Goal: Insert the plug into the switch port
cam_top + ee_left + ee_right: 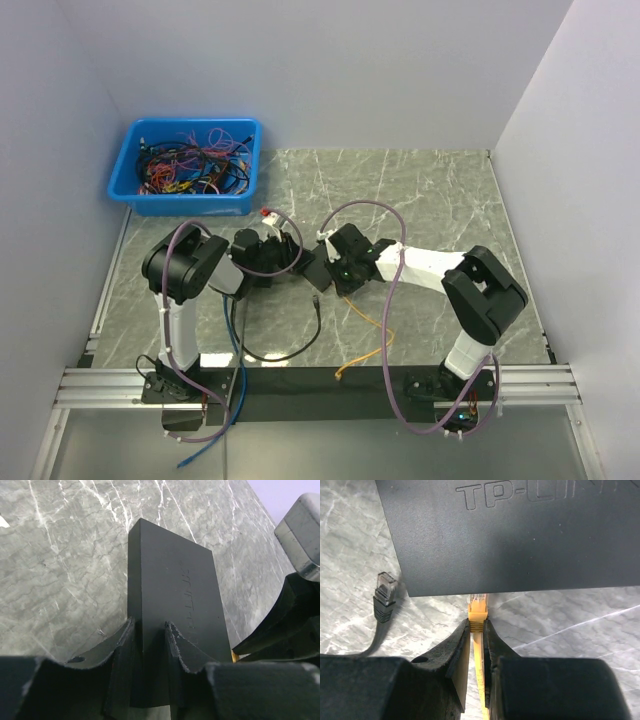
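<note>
Plug [478, 605] tight in right hand [477, 628] at switch [520, 540] edge (switch loose at left hand's opening fingers)

The grey, marble-patterned tabletop [430, 190] carries a blue bin [180, 203] of tangled cables at its far left corner. Near the middle a black cable [318, 318] lies curved, its plug [383, 597] flat on the stone. An orange cable [388, 335] trails toward the near edge.

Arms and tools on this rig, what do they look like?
Left arm and right arm: white links, bulky black joint housings, a mauve cable looped along each. Left tool and right tool: black blocky bodies, curved black fingers with rough, worn edges.
</note>
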